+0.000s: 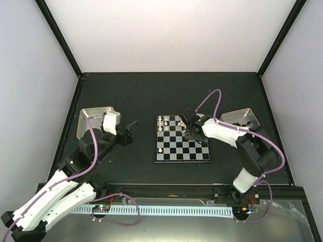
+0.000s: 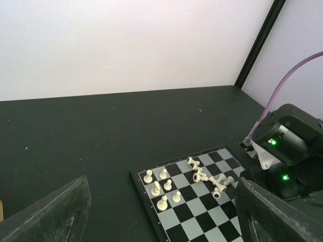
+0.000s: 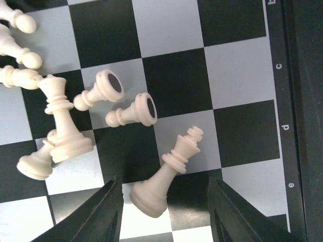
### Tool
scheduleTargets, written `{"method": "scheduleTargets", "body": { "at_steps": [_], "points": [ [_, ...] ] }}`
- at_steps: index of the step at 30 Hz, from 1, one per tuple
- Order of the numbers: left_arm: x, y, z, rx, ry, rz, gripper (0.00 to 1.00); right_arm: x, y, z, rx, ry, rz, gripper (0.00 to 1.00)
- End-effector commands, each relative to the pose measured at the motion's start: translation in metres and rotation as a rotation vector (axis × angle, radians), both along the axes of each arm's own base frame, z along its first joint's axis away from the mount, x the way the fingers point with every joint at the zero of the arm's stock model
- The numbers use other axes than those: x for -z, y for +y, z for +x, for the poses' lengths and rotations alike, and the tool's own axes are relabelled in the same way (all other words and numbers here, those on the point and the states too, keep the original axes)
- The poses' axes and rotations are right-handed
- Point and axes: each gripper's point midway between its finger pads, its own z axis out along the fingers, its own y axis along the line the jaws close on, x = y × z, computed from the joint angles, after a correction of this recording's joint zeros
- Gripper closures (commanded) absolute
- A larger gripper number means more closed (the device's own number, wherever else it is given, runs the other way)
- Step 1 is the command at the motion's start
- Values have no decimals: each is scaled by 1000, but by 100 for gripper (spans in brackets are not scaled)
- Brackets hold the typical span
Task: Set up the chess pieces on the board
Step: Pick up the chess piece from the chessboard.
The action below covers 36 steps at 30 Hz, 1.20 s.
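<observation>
Dark matte tabletop (image 1: 131,96); small black-and-grey checked chessboard (image 1: 189,151) mid-frame. R gripper (image 3: 164,191) part open, straddling toppled cream plastic chess piece (image 3: 169,171), nothing held. L gripper (image 2: 161,181) open, empty. Risk: pinching tapered stem squirts it into nearby fallen pawns (image 3: 133,113).

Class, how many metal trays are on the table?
2. The left tray sits left of the board; the right tray sits right of it.

My board (image 1: 182,146) is checked in black and pale grey, its dark rim marked with small pale letters (image 3: 286,127). The chess pieces (image 3: 169,171) are cream-white; two toppled ones show dark round bases. My arms (image 1: 222,132) are white with black joints and lilac cables (image 1: 209,101), over a matte black table (image 1: 131,96).
</observation>
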Motion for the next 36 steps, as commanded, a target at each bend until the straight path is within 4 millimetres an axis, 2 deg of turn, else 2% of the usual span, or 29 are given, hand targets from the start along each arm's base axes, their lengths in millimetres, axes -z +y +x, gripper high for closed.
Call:
{"method": "scheduleTargets", "body": {
  "at_steps": [1,7,12,17,21,24,26,30,33,36],
  "points": [
    [-3,2,4,-20,-1,-12,20,-9,1,6,23,-48,13,53],
    [-1,0,4,-15,5,-11,19,2,-3,7,103,-55,11,58],
    [1,-6,6,7,25,-1,19,12,-9,-3,138,-40,23,68],
    [5,-10,7,16,39,-7,18,12,-16,-13,141,-34,23,70],
    [5,-18,10,36,56,-28,18,11,-17,-19,120,-27,35,83],
    [14,-33,9,89,120,-74,17,7,-18,-17,90,-67,45,89],
    [22,-47,8,141,181,-118,17,-2,-17,-13,56,-122,62,90],
    [32,-74,5,242,280,-187,17,-38,-1,-1,-76,-293,172,90],
    [26,-88,5,297,310,-212,16,-74,24,-2,-250,-428,309,90],
    [10,-99,1,368,314,-239,15,-115,53,-18,-471,-540,466,91]
  ]
}}
